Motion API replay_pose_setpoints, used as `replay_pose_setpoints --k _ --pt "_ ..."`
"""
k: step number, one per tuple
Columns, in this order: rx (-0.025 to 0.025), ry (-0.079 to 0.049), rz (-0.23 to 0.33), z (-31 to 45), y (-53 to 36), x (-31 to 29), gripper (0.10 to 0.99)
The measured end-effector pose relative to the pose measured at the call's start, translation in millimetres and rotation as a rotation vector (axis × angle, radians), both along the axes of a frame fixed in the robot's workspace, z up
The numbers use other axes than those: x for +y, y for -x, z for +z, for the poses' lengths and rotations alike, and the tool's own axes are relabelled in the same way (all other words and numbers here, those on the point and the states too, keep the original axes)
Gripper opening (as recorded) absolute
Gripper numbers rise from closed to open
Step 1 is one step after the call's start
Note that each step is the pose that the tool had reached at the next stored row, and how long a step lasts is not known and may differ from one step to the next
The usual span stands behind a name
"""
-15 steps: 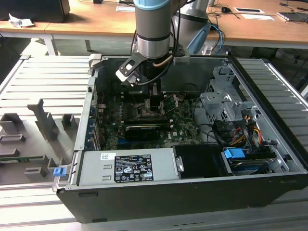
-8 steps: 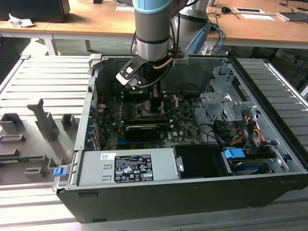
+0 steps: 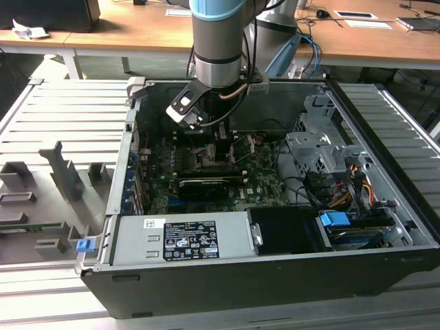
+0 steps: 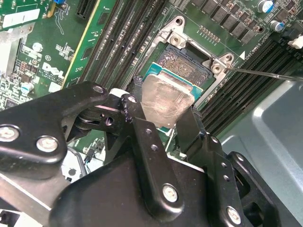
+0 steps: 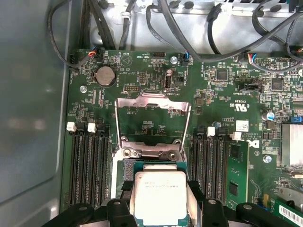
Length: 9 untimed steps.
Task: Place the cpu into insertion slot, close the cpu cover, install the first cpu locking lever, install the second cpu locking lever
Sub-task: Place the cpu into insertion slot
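Holding the cpu (image 4: 165,99) by its edges: the gripper (image 4: 163,118) has its two black fingers (image 4: 142,127) set wide on opposite sides of the chip, metal top facing both wrist cameras. What matters to us is chip versus insertion slot (image 4: 183,64). The chip overlaps only the near part of the socket, and a strip of bare contact field shows beyond its far edge, on the side opposite the cpu cover's hinge. So the slot's centre lies just ahead of the chip, away from that hinge and away from the gripper body. The chip is square, so it has no long axis to align, and in the first wrist view its edges look roughly parallel to the socket rim. We can't tell whether the underside touches the socket or hangs just above it. In the second wrist view it looks slightly tilted, though that may be camera angle. The cover stands flipped up and open, its window clear of the socket. A thin metal rod (image 4: 265,74), probably a locking lever, juts out beside the socket corner, apart from the chip. The memory slots (image 5: 87,165) flank the socket on both sides. In the exterior view the arm (image 3: 218,41) drops near-vertical into the open computer case (image 3: 275,295), wrist over the middle of the motherboard (image 3: 261,172).
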State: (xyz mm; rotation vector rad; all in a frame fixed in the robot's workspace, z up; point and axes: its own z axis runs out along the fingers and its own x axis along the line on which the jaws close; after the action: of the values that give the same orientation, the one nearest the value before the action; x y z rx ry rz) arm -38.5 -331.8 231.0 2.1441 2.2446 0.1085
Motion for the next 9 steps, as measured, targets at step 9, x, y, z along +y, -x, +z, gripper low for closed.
replay_pose_setpoints --k 9 --pt "0.0001 0.000 0.001 -2.0 0.0 0.5 0.529"
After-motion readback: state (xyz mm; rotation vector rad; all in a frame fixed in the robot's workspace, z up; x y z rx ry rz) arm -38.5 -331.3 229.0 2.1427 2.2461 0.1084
